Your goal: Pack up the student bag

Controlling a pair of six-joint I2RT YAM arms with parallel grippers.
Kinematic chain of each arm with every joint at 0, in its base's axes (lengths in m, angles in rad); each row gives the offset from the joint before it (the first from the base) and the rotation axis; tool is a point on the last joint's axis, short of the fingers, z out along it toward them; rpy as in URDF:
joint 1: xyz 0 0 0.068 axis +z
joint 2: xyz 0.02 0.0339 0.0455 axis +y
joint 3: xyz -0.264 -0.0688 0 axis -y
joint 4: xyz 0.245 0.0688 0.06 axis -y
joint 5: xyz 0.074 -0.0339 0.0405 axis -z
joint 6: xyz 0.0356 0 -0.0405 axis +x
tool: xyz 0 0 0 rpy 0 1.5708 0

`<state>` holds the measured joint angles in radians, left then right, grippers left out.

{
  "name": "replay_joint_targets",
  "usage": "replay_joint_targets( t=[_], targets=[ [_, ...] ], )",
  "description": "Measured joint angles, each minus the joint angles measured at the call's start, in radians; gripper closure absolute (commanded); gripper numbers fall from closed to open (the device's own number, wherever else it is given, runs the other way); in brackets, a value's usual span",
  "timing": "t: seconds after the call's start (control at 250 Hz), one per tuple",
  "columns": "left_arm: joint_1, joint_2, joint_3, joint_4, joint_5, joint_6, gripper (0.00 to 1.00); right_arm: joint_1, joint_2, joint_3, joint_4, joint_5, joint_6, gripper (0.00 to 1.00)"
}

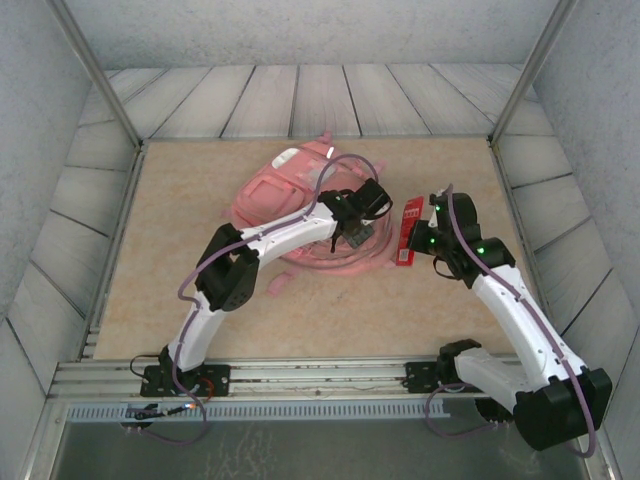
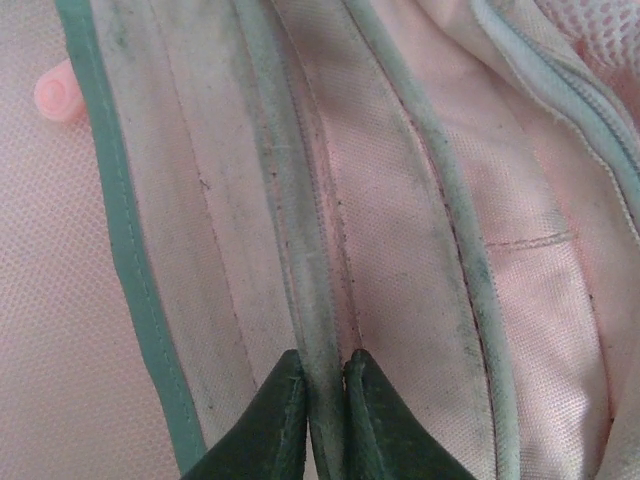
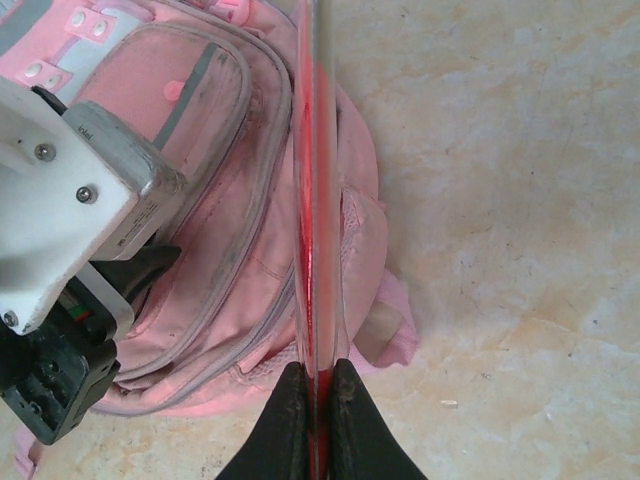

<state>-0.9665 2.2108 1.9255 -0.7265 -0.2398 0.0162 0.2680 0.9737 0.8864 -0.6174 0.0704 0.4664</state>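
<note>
The left gripper [image 2: 323, 360] pinches piping [image 2: 297, 260] on the bag [image 2: 420, 230], jaws nearly closed; the right gripper [image 3: 318, 370], bag to its left, clamps a red packet [image 3: 312, 180]

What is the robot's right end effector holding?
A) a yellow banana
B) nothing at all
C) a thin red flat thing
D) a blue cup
C: the right end effector is shut on a thin red flat thing, seen edge-on from the wrist, beside the pink student bag.

Matt woven cloth student bag [image 1: 265, 195]; glossy red case [image 1: 408, 230].
</note>
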Motion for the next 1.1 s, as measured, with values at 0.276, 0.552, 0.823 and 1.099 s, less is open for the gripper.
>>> replay_joint_targets(
  t=[0.276,0.552,0.823,1.099],
  targets=[
    [0.025,-0.032,0.0,-0.003,0.053,-0.026,0.95,0.0,0.014,-0.016,0.041,-0.03,0.004,1.0],
    [0.091,-0.095,0.0,-0.003,0.171,-0.056,1.0,0.0,0.016,-0.031,0.072,-0.087,0.008,1.0],
    [0.189,-0.212,-0.029,0.021,0.301,-0.101,1.0,0.0,0.067,-0.061,0.174,-0.28,0.042,1.0],
    [0.27,-0.353,-0.166,0.111,0.422,-0.148,1.0,-0.024,0.18,-0.057,0.289,-0.541,0.087,1.0]
  ],
)
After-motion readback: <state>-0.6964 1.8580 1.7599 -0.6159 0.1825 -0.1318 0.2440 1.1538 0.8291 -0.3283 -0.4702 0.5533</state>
